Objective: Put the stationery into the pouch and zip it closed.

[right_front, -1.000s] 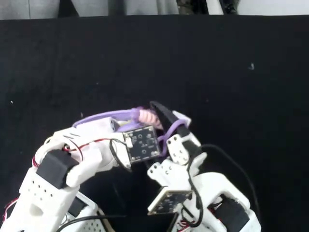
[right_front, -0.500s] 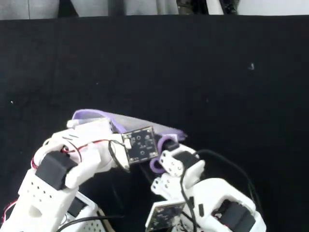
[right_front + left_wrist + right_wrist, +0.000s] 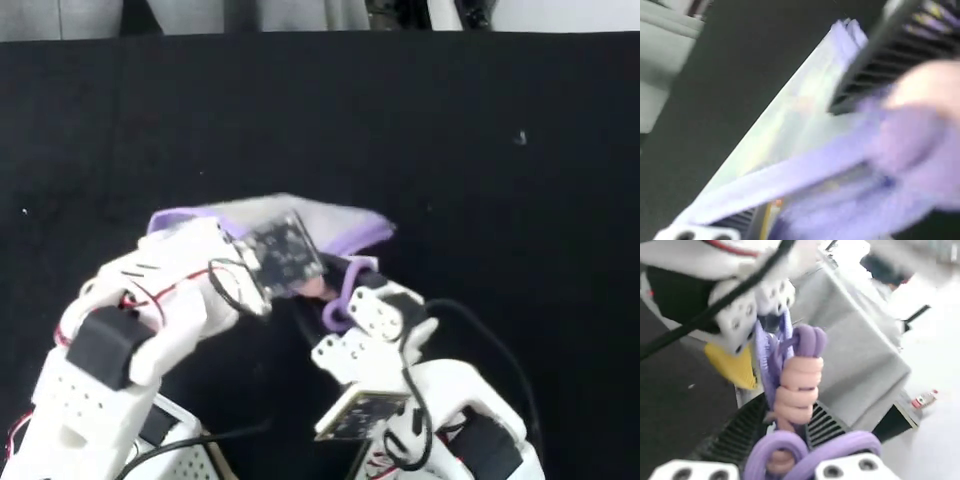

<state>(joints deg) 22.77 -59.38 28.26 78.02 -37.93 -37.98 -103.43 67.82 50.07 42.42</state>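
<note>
The pouch [image 3: 300,218], translucent with purple edging, is held up off the black table [image 3: 480,180] near the front centre. My left gripper [image 3: 240,235] is shut on its purple edge [image 3: 790,175], and faint coloured shapes show through the pouch wall [image 3: 790,115]. My right gripper [image 3: 340,290] sits just in front of the pouch. Its black ribbed fingers [image 3: 740,435] are shut on the pink knotted charm [image 3: 797,390] and purple cord loop [image 3: 807,340] of the zipper pull. The charm [image 3: 925,90] is seen blurred beside a black ribbed finger [image 3: 880,55].
The two arms crowd together at the table's front edge, the left arm's white links [image 3: 130,310] at the left, the right arm's at the right, only the grippers meeting. The black cloth stretches open behind and to the right of the pouch.
The pouch, gaping a second ago, now looks flat and has been lifted and tilted toward the back. The left wrist turned and rose with it. The right gripper closed on the charm.
</note>
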